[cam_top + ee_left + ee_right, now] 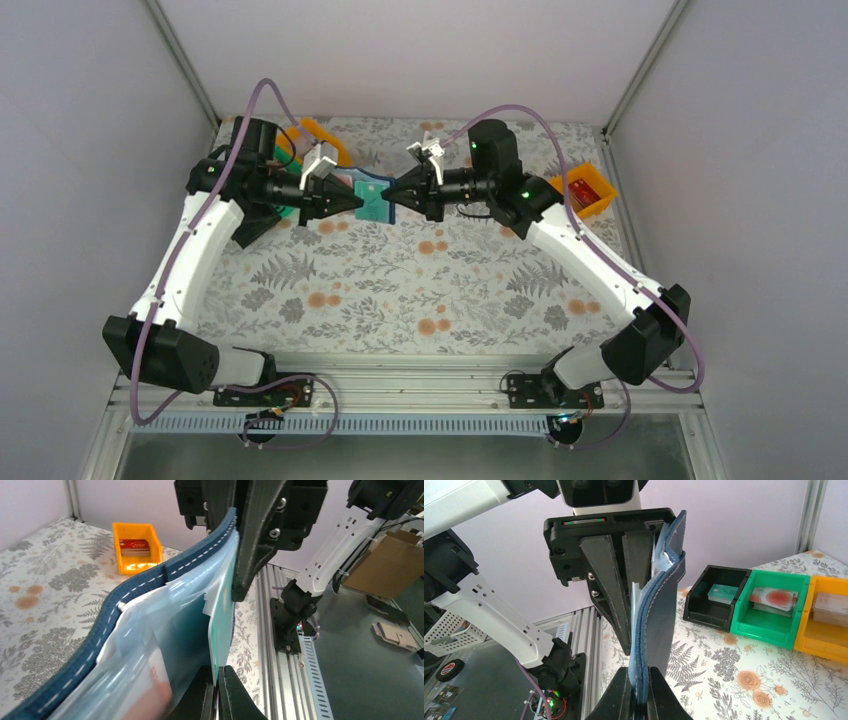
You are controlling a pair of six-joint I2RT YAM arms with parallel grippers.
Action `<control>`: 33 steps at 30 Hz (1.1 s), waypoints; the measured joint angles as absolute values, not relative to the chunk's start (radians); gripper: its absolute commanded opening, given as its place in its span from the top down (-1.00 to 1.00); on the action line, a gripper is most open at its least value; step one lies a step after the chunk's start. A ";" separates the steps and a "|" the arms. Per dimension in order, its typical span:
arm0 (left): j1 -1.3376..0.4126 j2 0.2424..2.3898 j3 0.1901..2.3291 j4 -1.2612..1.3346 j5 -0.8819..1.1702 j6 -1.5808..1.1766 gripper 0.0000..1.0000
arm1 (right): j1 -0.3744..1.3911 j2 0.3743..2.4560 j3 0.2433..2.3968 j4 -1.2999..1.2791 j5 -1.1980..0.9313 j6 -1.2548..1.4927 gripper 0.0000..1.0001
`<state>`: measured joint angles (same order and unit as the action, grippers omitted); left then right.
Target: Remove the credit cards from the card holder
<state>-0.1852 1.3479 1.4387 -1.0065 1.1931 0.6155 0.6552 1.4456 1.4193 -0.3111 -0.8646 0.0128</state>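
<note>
The left gripper point(216, 692) is pinching a thin teal credit card point(223, 615); the right gripper point(640, 690) is clamping the stitched navy bifold card holder point(659, 620).

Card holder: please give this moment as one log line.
holder in air; left gripper shut on card; right gripper shut on holder; card not out yet

Holder point(657, 625) matt, leather-look, stitched; pockets point(150, 640) glossy clear plastic; card point(222, 630) thin smooth plastic; green bin point(769, 631) shiny plastic

Floral table point(400, 290): lone orange bin point(585, 192) right, bin row point(774, 617) left.
</note>
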 measured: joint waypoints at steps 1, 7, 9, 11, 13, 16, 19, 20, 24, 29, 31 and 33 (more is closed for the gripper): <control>-0.185 1.349 1.442 -1.025 1.206 0.631 0.95 | 0.654 1.446 1.419 -0.311 -0.865 0.013 0.92; -0.186 1.353 1.476 -1.129 1.251 0.733 0.95 | 0.658 1.436 1.419 -0.310 -0.865 0.006 0.27; -0.188 1.353 1.482 -1.146 1.262 0.749 0.95 | 0.660 1.425 1.409 -0.304 -0.856 -0.003 0.17; -0.186 1.353 1.482 -1.155 1.266 0.752 0.95 | 0.661 1.406 1.382 -0.300 -0.848 -0.006 0.14; -0.184 1.353 1.482 -1.159 1.267 0.753 0.95 | 0.661 1.391 1.360 -0.300 -0.843 -0.006 0.14; -0.181 1.353 1.482 -1.161 1.269 0.753 0.95 | 0.661 1.388 1.346 -0.300 -0.841 -0.009 0.17; -0.181 1.353 1.482 -1.161 1.269 0.752 0.95 | 0.661 1.388 1.336 -0.301 -0.839 -0.012 0.67; -0.181 1.353 1.481 -1.161 1.269 0.752 0.95 | 0.661 1.388 1.335 -0.302 -0.838 -0.011 0.77; -0.178 1.353 1.481 -1.159 1.268 0.752 0.73 | 0.661 1.388 1.334 -0.303 -0.846 -0.013 0.92; -0.167 1.350 1.481 -1.170 1.274 0.775 0.59 | 0.661 1.388 1.334 -0.311 -0.846 -0.026 0.92; -0.155 1.348 1.481 -1.177 1.277 0.784 0.74 | 0.661 1.388 1.334 -0.315 -0.850 -0.031 0.92; -0.144 1.347 1.481 -1.189 1.281 0.800 0.87 | 0.661 1.388 1.334 -0.324 -0.854 -0.036 0.92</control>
